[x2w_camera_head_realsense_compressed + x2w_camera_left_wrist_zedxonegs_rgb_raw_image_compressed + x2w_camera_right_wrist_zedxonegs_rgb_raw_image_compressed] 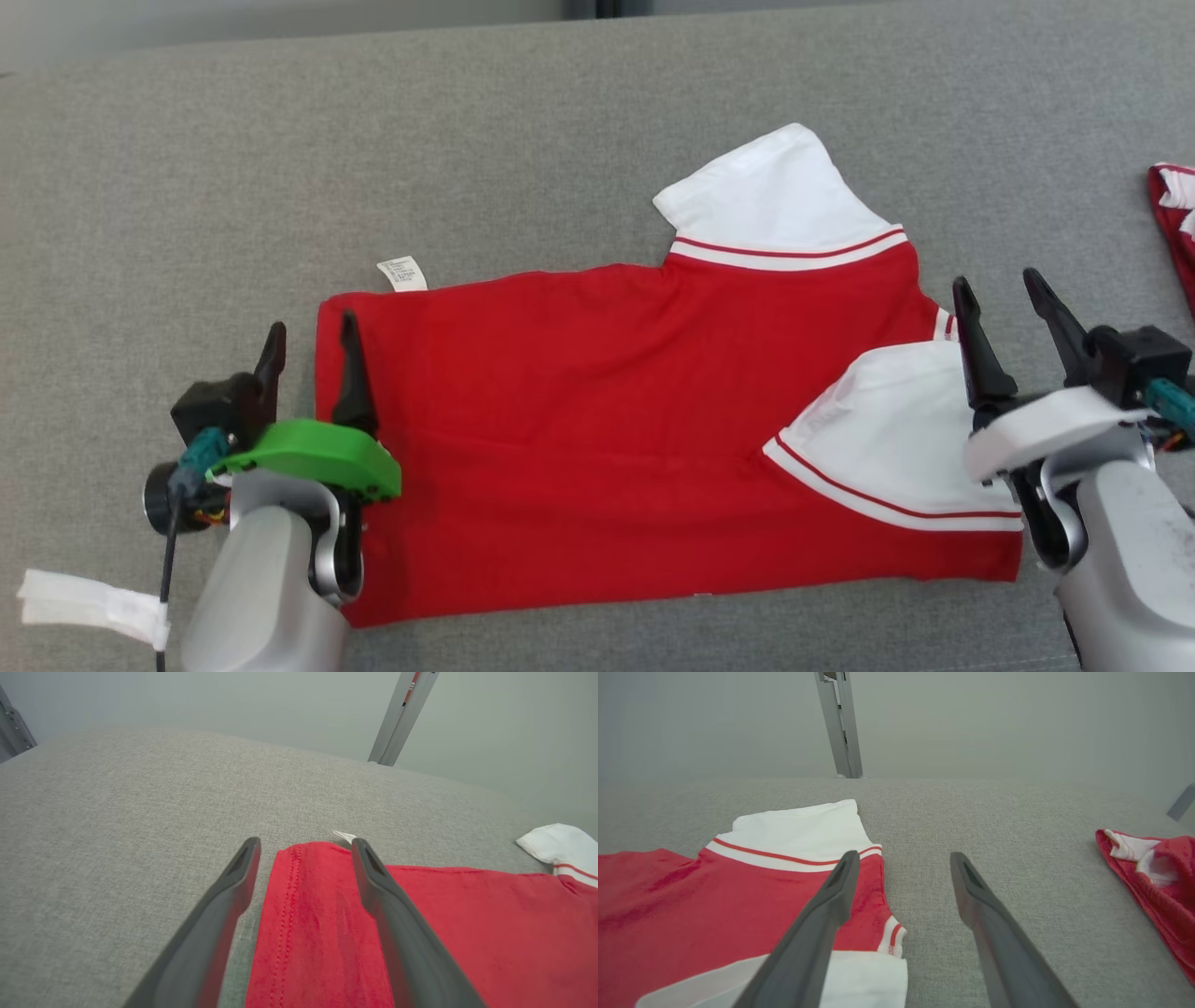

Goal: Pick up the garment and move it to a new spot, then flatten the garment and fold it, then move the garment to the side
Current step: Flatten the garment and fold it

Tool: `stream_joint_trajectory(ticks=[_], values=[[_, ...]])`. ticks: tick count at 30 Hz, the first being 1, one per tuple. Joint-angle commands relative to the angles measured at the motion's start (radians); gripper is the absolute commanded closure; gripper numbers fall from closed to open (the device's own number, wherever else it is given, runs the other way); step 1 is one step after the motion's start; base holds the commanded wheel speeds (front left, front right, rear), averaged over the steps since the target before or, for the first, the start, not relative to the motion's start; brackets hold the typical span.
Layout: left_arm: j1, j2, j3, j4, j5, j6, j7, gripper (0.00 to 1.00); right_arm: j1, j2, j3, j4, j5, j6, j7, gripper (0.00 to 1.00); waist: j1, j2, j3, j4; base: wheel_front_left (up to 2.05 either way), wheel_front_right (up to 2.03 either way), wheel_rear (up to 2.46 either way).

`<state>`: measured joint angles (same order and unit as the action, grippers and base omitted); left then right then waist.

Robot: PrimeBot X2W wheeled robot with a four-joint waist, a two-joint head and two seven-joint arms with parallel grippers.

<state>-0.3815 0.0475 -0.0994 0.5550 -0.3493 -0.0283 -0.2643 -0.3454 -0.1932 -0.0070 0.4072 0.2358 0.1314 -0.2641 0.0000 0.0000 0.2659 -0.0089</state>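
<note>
Flat across the middle of the head view lies the red garment, resting on the grey fabric surface. One white sleeve with red trim points toward the upper right. A second white sleeve is laid over the red body at the lower right. A small white care label sticks out past the garment's upper edge near its left end. At the lower left, the left gripper straddles the garment's left hem with its fingers well apart and gripping nothing. In the left wrist view one finger stands over the red cloth and the other over bare grey surface. At the right, the right gripper is likewise spread wide and holds nothing. In the right wrist view its left-hand finger stands over the garment's edge and the other over bare surface. Further out, a second red-and-white cloth lies crumpled at the right edge, well apart from the garment. A white strip lies in the lower left corner. A metal post rises beyond the surface's far edge.
</note>
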Motion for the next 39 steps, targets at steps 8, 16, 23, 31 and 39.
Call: stream_joint_trajectory(ticks=[8,16,23,31,39], values=[[-0.18,0.023,0.023,0.233,0.077,-0.012,0.001,0.0,-0.204,-0.054,0.103,0.085,-0.016,-0.002,0.0,0.0,0.0,0.0,0.144,-0.005,0.0,0.0,0.0],[-0.222,0.011,-0.002,0.316,0.101,-0.047,0.009,1.0,-0.382,-0.113,0.189,0.213,0.004,-0.002,0.013,0.0,0.0,0.0,0.18,0.03,0.0,0.0,0.0],[-0.262,0.009,-0.037,0.243,0.097,-0.069,0.003,1.0,-0.573,-0.139,0.251,0.37,0.062,-0.002,0.111,0.0,0.0,0.0,0.199,0.105,0.0,0.0,0.0],[-0.263,0.007,-0.144,0.154,0.007,-0.059,0.0,1.0,-0.705,-0.154,0.371,0.536,0.134,-0.002,0.25,0.0,0.0,0.0,0.22,0.178,0.0,0.0,0.0],[-0.262,0.007,-0.183,0.116,-0.041,-0.03,0.0,1.0,-0.754,-0.189,0.446,0.587,0.185,-0.002,0.202,1.0,0.0,0.0,0.227,0.184,0.0,0.0,0.0]])
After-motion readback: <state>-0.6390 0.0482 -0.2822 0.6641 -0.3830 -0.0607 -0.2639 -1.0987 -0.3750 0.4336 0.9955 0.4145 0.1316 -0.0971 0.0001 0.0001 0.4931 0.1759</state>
